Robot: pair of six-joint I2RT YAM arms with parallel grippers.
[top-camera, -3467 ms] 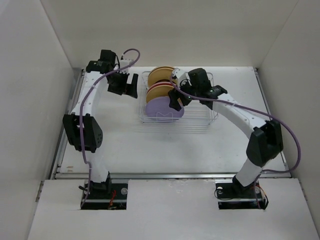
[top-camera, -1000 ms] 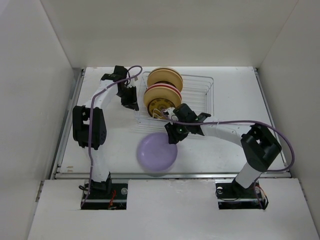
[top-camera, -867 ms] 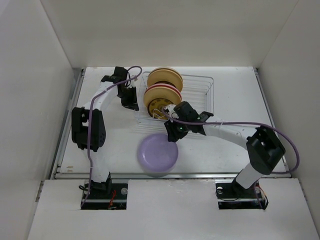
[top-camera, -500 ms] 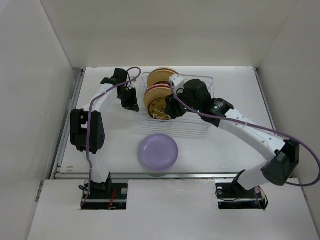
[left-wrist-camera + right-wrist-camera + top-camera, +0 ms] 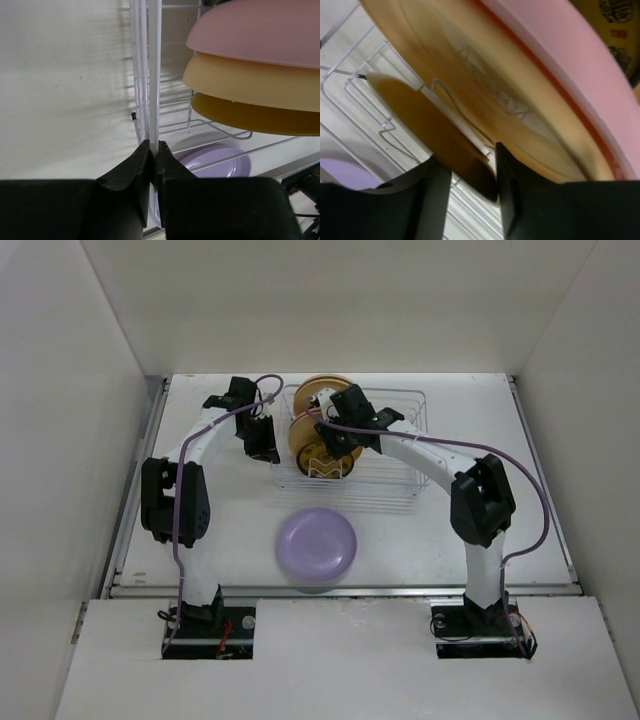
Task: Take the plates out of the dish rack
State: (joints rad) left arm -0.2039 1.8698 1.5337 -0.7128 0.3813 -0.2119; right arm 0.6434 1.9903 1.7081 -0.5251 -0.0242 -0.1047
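In the overhead view the left gripper (image 5: 262, 443) sits left of centre in the upper half, pressed against the left end wall of the rack (image 5: 392, 480). Its wrist view shows the two fingers (image 5: 131, 167) squeezed almost together on one upright white wire of that wall, low in the frame at centre. They hold nothing else. To the right of the wires, three plates are layered down the upper right of that frame: the pink plate (image 5: 260, 30) on top, the tan plate (image 5: 250, 77) under it, and the yellow plate (image 5: 260, 116) lowest.

Below centre in the overhead view the lavender plate (image 5: 316, 543) lies flat on the table (image 5: 230, 540). It is outside the rack, just below its near wall, and apart from both arms.

The other plates stand on edge in the left half of the rack, just above centre. The right gripper (image 5: 335, 440) reaches in among them. In its wrist view the jaws are part open, and the yellow plate's rim fills the gap between them at bottom centre. Both fingers (image 5: 520, 200) appear to lie against it. The tan plate runs diagonally just behind the yellow one, with divider wires between the two, and the pink plate lies beyond, toward the upper right.
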